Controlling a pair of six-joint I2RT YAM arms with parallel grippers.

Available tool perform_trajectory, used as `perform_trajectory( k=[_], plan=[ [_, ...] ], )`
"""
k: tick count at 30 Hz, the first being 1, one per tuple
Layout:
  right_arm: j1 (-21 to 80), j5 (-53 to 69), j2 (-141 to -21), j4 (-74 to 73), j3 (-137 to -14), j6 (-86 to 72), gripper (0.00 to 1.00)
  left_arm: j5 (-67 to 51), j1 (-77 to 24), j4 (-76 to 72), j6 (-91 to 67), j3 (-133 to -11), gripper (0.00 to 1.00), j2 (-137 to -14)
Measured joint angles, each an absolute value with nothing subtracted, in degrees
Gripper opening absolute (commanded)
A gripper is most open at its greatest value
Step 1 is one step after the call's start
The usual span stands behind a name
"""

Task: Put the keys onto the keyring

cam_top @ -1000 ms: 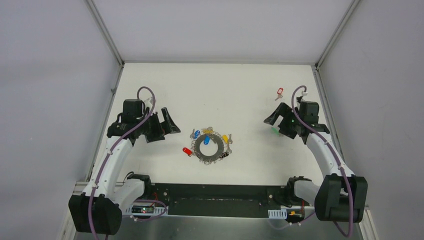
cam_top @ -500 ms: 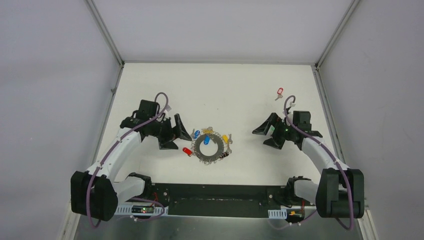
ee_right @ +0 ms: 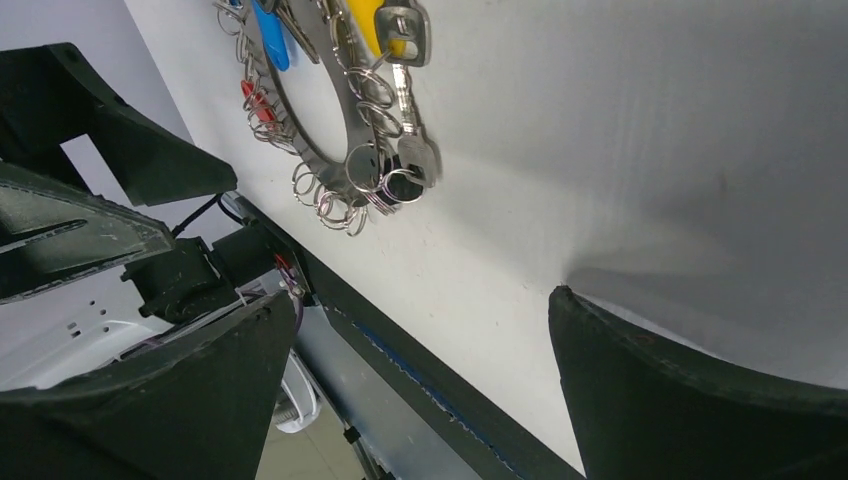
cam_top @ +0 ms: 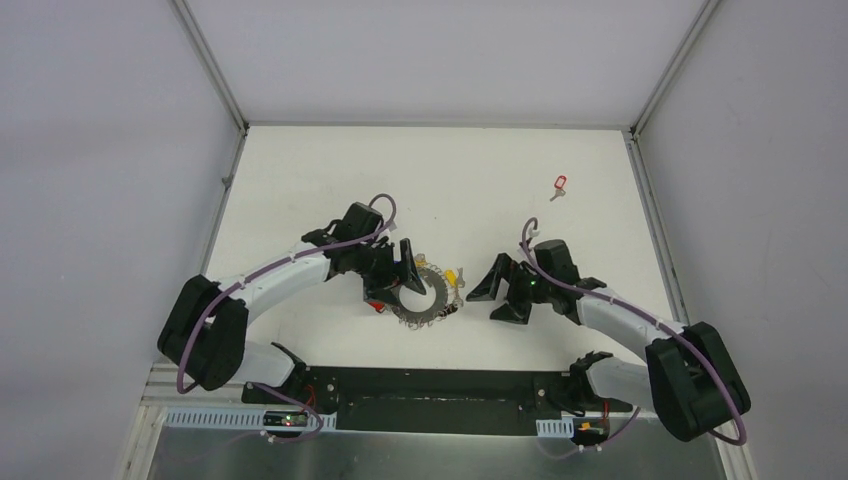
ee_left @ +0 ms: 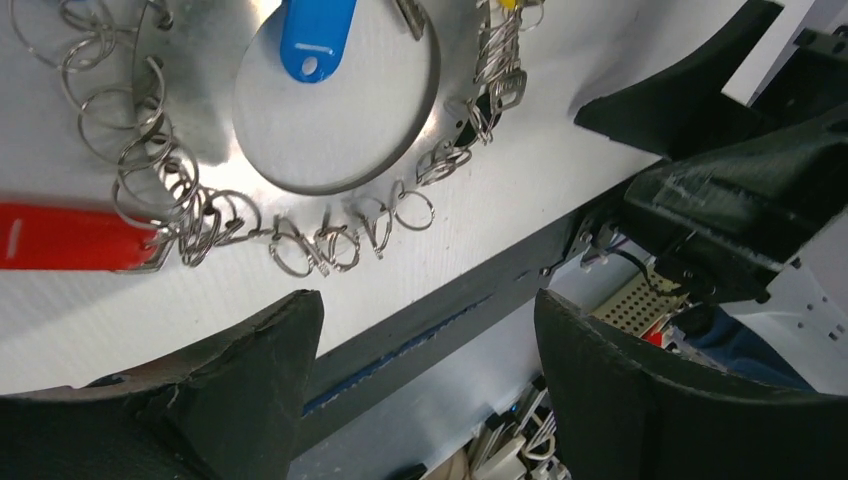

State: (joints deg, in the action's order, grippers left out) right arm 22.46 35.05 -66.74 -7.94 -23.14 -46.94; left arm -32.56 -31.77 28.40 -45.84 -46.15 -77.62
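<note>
The keyring (cam_top: 438,296), a grey ring fringed with small silver loops, lies flat in the middle of the table. Keys with blue (ee_left: 315,35), red (ee_left: 70,237) and yellow (cam_top: 451,277) tags lie at its rim. Another red-tagged key (cam_top: 560,184) lies alone at the far right. My left gripper (cam_top: 397,274) hangs open over the ring's left edge, nothing between its fingers (ee_left: 240,400). My right gripper (cam_top: 497,292) stands open just right of the ring, also holding nothing. In the right wrist view the keyring (ee_right: 325,125) sits ahead with a silver key (ee_right: 415,135) on its near side.
The dark base rail (cam_top: 430,385) runs along the table's near edge, close behind both grippers. White walls enclose the table on the left, back and right.
Both arms have swung inward from the table's sides to the keyring. The left gripper's jaws have narrowed a little; the right gripper's jaws stay wide.
</note>
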Motion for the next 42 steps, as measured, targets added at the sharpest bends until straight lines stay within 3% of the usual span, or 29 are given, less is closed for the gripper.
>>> perform_trajectory(
  k=[3, 11, 20, 42],
  plan=[
    [25.30, 33.74, -67.59, -5.89, -23.03, -48.80, 0.99, -31.00, -33.43, 25.08, -48.18, -46.15, 0.73, -79.33],
    [27.81, 31.59, -69.80, -2.70, -23.09, -52.42, 0.98, -26.94, -36.14, 19.73, -51.13, -50.35, 0.72, -88.20],
    [27.94, 28.53, -62.37, -4.32, -20.82, -55.00, 0.98, -20.84, -39.86, 15.05, -54.78, -51.64, 0.71, -94.35],
    [27.97, 26.81, -57.82, -7.92, -20.82, -54.94, 0.98, -25.47, -45.34, -5.56, -60.66, -57.98, 0.72, -106.41]
  ],
)
